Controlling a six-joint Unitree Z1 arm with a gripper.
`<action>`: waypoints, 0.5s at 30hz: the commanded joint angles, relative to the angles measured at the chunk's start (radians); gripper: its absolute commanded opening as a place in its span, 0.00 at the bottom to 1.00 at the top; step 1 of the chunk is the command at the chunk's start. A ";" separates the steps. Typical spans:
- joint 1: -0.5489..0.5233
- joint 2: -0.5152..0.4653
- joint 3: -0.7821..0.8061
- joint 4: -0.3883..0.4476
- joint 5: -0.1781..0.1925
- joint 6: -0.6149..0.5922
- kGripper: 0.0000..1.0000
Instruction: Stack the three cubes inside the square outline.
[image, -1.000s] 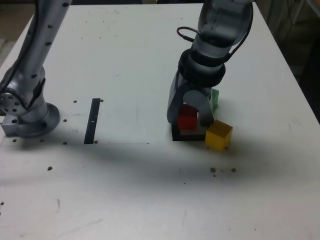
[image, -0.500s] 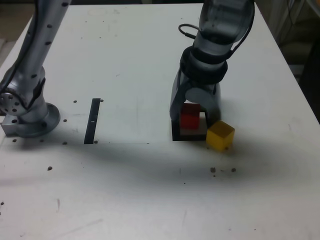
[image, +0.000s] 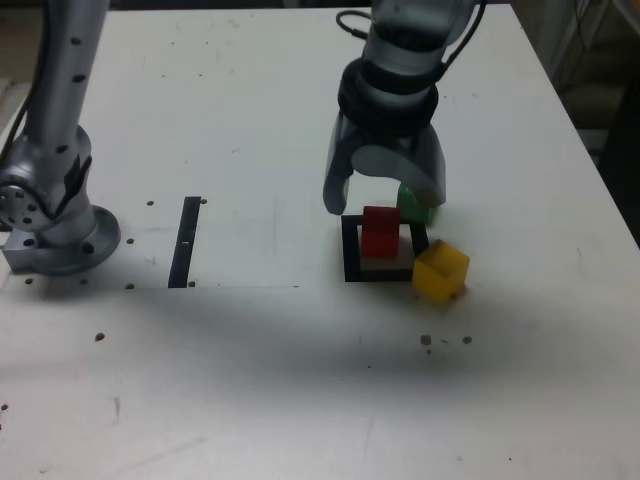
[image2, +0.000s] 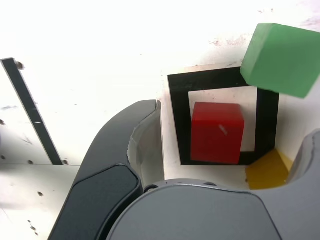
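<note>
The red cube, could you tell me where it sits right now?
In the exterior view the red cube stands inside the square outline, just below the open hand, with the green cube behind on its right and the yellow cube at the outline's near right corner.

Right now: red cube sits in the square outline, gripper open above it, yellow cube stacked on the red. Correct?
Not quite. The yellow cube isn't stacked; it sits on the table at the square outline's corner. The exterior view shows it. The red cube is inside the outline, nothing on it, and the gripper is open above.
</note>
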 joint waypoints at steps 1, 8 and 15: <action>-0.015 -0.011 -0.010 0.008 0.009 0.012 0.99; -0.075 -0.010 -0.066 0.012 0.044 0.143 1.00; -0.120 -0.003 -0.134 0.023 0.088 0.318 1.00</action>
